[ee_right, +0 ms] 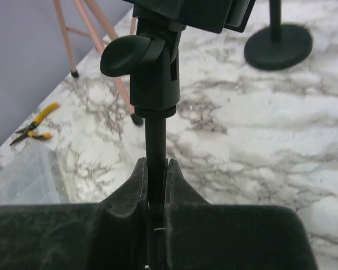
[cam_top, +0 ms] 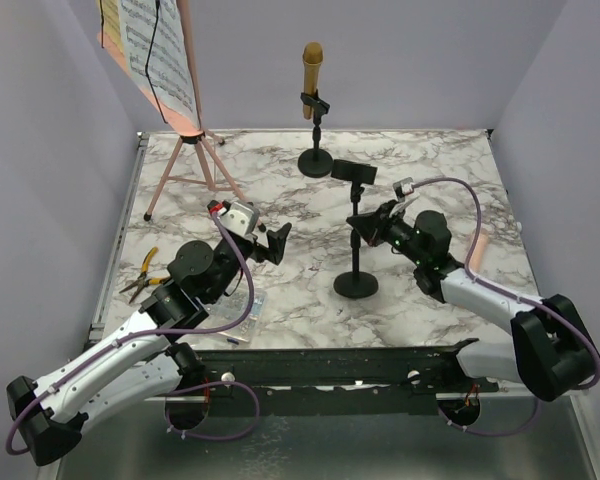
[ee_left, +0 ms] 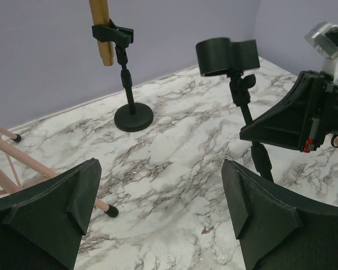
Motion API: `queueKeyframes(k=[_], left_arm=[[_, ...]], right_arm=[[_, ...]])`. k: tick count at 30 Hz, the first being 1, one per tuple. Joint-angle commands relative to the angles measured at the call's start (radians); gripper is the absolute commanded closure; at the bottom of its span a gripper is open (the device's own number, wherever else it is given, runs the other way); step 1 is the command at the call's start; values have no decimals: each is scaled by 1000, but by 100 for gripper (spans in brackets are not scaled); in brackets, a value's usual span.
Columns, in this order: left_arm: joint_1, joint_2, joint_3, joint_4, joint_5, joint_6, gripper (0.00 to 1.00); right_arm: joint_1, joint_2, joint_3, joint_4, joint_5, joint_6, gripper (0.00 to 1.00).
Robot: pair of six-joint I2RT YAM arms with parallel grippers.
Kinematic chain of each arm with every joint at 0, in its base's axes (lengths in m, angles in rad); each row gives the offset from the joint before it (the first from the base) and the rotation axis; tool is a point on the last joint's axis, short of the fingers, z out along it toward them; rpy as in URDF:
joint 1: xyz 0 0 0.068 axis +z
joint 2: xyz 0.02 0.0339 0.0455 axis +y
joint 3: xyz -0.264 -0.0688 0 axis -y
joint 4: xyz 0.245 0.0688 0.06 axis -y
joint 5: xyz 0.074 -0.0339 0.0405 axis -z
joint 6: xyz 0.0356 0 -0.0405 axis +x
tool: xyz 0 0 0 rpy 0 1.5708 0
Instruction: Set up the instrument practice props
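The pink music rack (cam_top: 185,150) stands at the far left and holds a white sheet-music page (cam_top: 162,50) and a yellow page (cam_top: 109,20). The gold microphone (cam_top: 312,65) sits clipped in the far mic holder (cam_top: 315,160). The near mic holder (cam_top: 356,284) stands mid-table with its clip (cam_top: 353,171) empty. My right gripper (cam_top: 366,226) is shut on that holder's pole (ee_right: 155,135). My left gripper (cam_top: 276,240) is open and empty above bare marble (ee_left: 160,191). A pink thing (cam_top: 482,250), perhaps the pink microphone, lies at the right, partly behind the cable.
Yellow-handled pliers (cam_top: 140,276) lie at the left edge. A clear plastic box (cam_top: 242,306) sits near the front under my left arm. The rack's legs (ee_left: 22,163) spread out left of my left gripper. Purple walls close in three sides.
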Motion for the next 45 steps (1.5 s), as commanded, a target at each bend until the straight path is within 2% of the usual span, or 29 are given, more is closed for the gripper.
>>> queueKeyframes(k=[1,4,9,12,19,20,24,29,31,33,39,41,45], left_arm=[[-1,5,14,5,-37,-1,5],[-1,1,7,5,-51,-1,5],[-2,-2,5,11,-60,8,5],[-2,-7,-2,20,-60,7,5],[-1,-16,-3,24,-48,-1,5],[-1,-19,-4,25,-45,-3,5],[-1,-23,-5,28,-48,0,5],[-1,-23,-4,30,-52,2,5],[-1,-23,-5,30,-45,0,5],[-2,-25,-7,30,-48,-3,5],[-1,-23,-5,32,-54,5,5],[-1,-22,-7,31,-51,3,5],[-1,-22,-4,31,-59,1,2]], right_arm=[[-3,31,-74,539,52,-82,99],[-2,132,-83,756,30,-156,99],[11,362,-167,1238,23,-304,99],[40,386,-181,1236,35,-356,99],[55,369,-286,1238,41,-357,97],[55,367,-301,1238,40,-356,94],[55,347,-362,1238,46,-356,69],[57,302,-419,1236,105,-342,47],[57,270,-439,1215,126,-322,38],[57,218,-442,1123,128,-305,33],[56,-17,-433,690,133,-314,18],[56,-105,-435,558,208,-312,13],[55,-305,-491,399,390,-276,4]])
